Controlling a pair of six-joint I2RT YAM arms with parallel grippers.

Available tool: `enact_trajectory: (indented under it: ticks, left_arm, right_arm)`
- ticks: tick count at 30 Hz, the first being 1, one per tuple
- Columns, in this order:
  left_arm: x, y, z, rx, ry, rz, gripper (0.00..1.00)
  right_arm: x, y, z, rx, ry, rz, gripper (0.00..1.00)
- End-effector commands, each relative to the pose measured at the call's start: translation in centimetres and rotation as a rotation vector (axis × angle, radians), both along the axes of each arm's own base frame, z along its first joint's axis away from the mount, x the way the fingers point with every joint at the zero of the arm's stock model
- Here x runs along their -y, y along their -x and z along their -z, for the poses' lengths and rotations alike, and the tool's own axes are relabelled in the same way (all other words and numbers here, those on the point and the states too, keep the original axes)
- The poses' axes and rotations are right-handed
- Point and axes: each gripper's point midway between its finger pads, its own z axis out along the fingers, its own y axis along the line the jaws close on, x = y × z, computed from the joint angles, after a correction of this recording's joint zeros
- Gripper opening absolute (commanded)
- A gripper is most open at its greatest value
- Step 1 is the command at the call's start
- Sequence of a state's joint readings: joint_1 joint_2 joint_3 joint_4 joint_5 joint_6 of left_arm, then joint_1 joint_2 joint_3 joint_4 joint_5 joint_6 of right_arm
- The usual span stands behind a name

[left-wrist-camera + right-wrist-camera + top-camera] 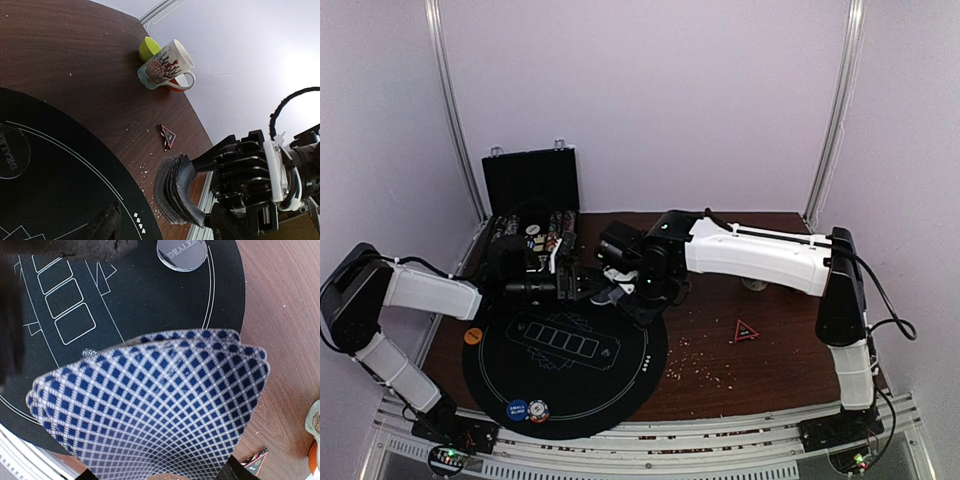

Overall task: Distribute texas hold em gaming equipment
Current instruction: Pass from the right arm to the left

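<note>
Each arm pairs smooth white shells with rounded black joints: the left arm at the left of the overhead frame, the right arm at the right. Thin black cables trail along both. Black bases at the bottom edge carry small green lights. The right hand has a black ribbed body, a white plate and a looped black cord.

Clear grey round disc: "DEALE…" in white capitals; the last letter is not clear in either wrist view.
Black round mat: row of five white card outlines in a white frame; tiny white suit pips by the rim line; no words legible.
Red triangular tag: dark mark, too small to read.
Blue disc and red-white disc: face markings unreadable.
</note>
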State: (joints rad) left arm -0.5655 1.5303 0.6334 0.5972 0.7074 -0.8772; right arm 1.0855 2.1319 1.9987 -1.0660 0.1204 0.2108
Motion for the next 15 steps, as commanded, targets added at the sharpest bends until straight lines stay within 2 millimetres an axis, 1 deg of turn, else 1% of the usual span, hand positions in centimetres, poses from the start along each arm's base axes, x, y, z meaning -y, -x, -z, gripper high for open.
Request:
enact_trajectory:
  ticks: [1, 3, 8, 9, 12, 15]
  left_arm:
    - [0.6, -0.3, -1.5, 0.049, 0.022, 0.014, 0.64]
    - [0.9, -0.5, -1.2, 0.040, 0.019, 0.017, 0.65]
    - [1.9, -0.9, -1.0, 0.029, 0.015, 0.036, 0.66]
    - [2.1, -0.8, -1.1, 0.032, 0.018, 0.042, 0.68]
    - [2.2, -0.9, -1.1, 0.036, 0.015, 0.046, 0.68]
    - [2.3, -0.9, -0.3, 0.017, 0.000, 0.057, 0.66]
  right_arm:
    - [-0.9, -0.7, -1.0, 0.038, -0.022, 0.013, 0.56]
    - [-1.4, -0.8, -1.2, 0.040, -0.045, 0.010, 0.56]
    - [-2.0, -1.0, -0.9, 0.037, -0.045, 0.008, 0.55]
    - [-2.1, -1.0, -0.9, 0.039, -0.043, 0.008, 0.55]
    - [-1.9, -1.0, -0.6, 0.044, -0.028, 0.003, 0.55]
    - [-1.8, -0.9, -0.5, 0.049, -0.015, -0.013, 0.55]
